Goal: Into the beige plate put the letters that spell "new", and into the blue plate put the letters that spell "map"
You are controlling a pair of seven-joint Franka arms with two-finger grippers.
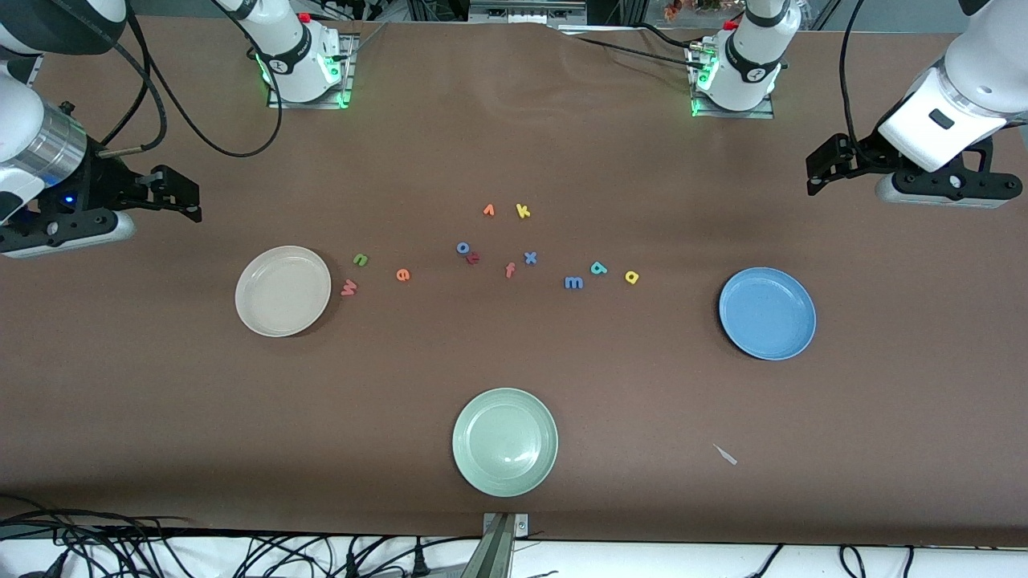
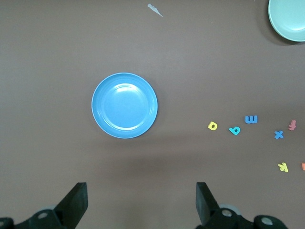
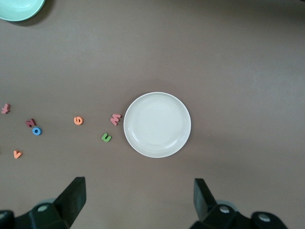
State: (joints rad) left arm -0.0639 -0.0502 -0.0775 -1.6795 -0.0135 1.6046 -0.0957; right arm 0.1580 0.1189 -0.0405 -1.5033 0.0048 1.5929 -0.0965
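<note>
The beige plate (image 1: 283, 291) (image 3: 157, 124) lies empty toward the right arm's end. Beside it lie the green n (image 1: 361, 258) (image 3: 106, 137), pink w (image 1: 348, 286) (image 3: 115, 119) and orange e (image 1: 402, 274) (image 3: 78, 120). The blue plate (image 1: 767, 313) (image 2: 124, 105) lies empty toward the left arm's end. Beside it, toward the middle, are the blue m (image 1: 573, 282) (image 2: 251, 119), teal a (image 1: 598, 267) (image 2: 234, 130) and yellow p (image 1: 632, 277) (image 2: 212, 126). My right gripper (image 1: 186, 197) (image 3: 139, 188) hangs open high over bare table by the beige plate. My left gripper (image 1: 821, 167) (image 2: 141, 191) hangs open high by the blue plate.
A pale green plate (image 1: 505, 441) sits near the front edge. Spare letters lie mid-table: blue o (image 1: 463, 247), a dark red letter (image 1: 473, 258), pink-red f (image 1: 510, 270), blue x (image 1: 530, 258), yellow k (image 1: 523, 211) and an orange letter (image 1: 488, 210). A white scrap (image 1: 725, 454) lies nearer the camera than the blue plate.
</note>
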